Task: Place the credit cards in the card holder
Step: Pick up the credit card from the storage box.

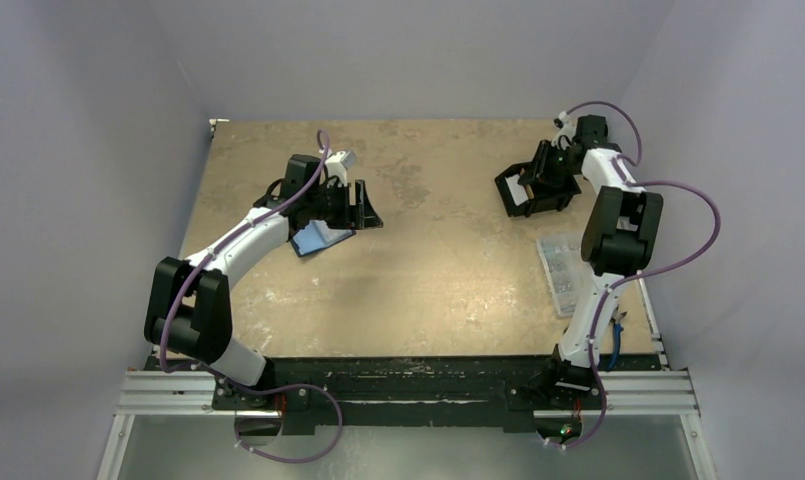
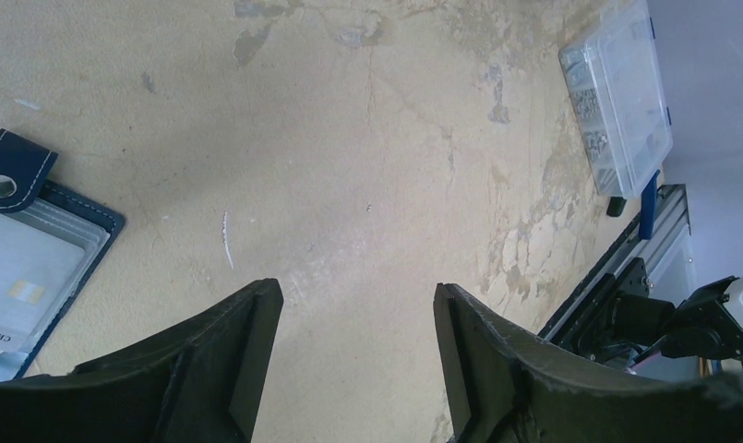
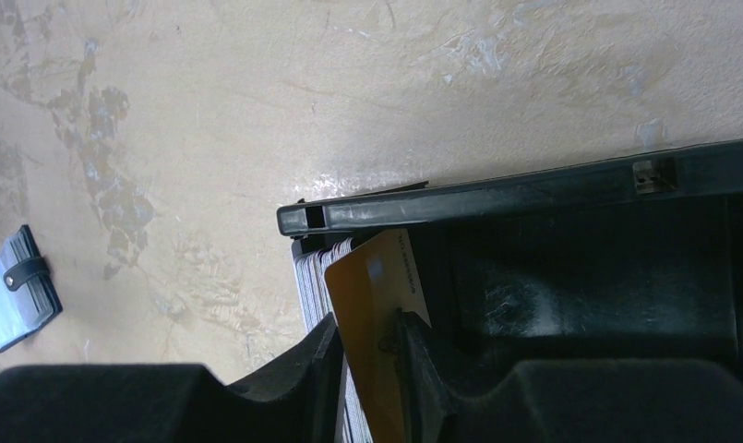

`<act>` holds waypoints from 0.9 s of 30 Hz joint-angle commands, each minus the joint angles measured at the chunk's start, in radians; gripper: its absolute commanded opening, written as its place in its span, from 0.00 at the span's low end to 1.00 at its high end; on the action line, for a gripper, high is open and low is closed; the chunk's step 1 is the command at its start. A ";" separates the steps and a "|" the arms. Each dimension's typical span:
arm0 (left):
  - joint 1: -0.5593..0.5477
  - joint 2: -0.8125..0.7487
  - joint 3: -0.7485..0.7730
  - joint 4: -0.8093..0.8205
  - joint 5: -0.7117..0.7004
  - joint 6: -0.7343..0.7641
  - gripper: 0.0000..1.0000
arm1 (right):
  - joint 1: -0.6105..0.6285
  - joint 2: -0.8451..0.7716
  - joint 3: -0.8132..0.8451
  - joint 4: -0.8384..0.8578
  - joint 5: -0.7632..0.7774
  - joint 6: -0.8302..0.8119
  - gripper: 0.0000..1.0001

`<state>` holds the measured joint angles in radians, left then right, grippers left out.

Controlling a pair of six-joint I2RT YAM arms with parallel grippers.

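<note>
The right end effector [image 3: 367, 365], pinching an orange card [image 3: 378, 295] in the black box [image 3: 533, 198], sits well right of the card holder [image 1: 316, 238], which lies beside the partly open left end effector [image 2: 358, 309].

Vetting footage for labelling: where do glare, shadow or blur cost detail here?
Top external: soft even light, but the clear plastic compartment box washes out. Left wrist: beige table sharp, the left gripper dark. Right wrist: table glare beside the black open-sided box, whose interior is murky; the right gripper blurs around the orange card.
</note>
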<state>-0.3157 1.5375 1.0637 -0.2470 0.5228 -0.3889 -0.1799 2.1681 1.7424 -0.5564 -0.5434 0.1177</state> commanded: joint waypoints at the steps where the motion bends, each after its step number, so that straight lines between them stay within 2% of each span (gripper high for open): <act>1: -0.003 0.003 -0.008 0.047 0.026 -0.015 0.66 | -0.003 -0.081 0.014 0.013 -0.036 0.011 0.32; 14: -0.004 0.004 -0.010 0.051 0.027 -0.016 0.66 | -0.020 -0.096 0.018 0.019 -0.022 0.024 0.22; 24: -0.003 0.009 -0.013 0.050 0.013 -0.013 0.66 | -0.026 -0.151 0.048 0.037 0.133 0.093 0.02; 27: -0.004 0.013 -0.013 0.044 0.000 -0.006 0.66 | -0.027 -0.179 0.052 0.024 0.182 0.158 0.00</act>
<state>-0.3157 1.5410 1.0508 -0.2398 0.5278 -0.4015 -0.2070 2.0789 1.7439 -0.5537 -0.4465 0.1917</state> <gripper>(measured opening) 0.661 0.074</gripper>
